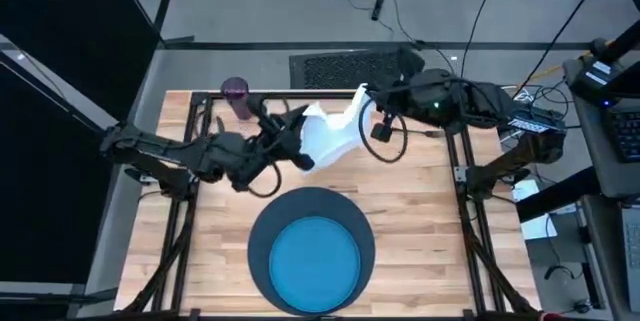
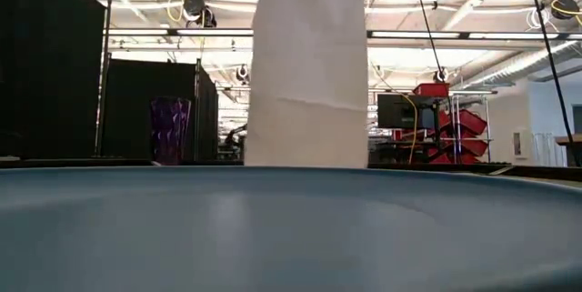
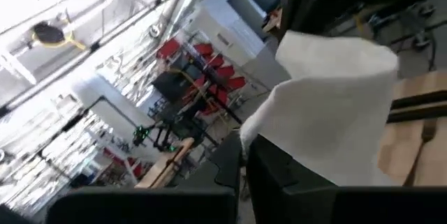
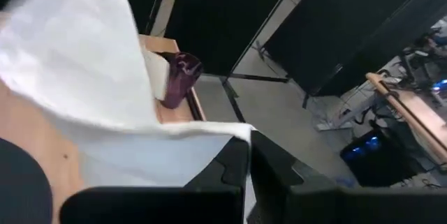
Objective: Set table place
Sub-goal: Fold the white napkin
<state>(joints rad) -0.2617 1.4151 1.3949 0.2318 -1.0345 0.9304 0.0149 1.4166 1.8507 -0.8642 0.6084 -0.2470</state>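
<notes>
Both arms hold the white napkin (image 1: 330,133) aloft over the far half of the worktop (image 1: 420,221) — the left claw (image 1: 292,149) pinches its near-left edge and the right claw (image 1: 368,111) pinches the far-right corner, each closed on cloth as the wrist views show. The napkin hangs between them, slack and partly folded, beyond the bright blue plate (image 1: 318,259), which sits on the dark round mat (image 1: 262,241); the purple cup (image 1: 236,91) stands at the far-left corner. A fork is visible at the far right, but no knife or spoon. To do this step well, the claws probably need to keep gentle tension so the cloth stays flat, lower it beside the mat rather than over the plate, and release together — letting go unevenly could leave it crumpled.
</notes>
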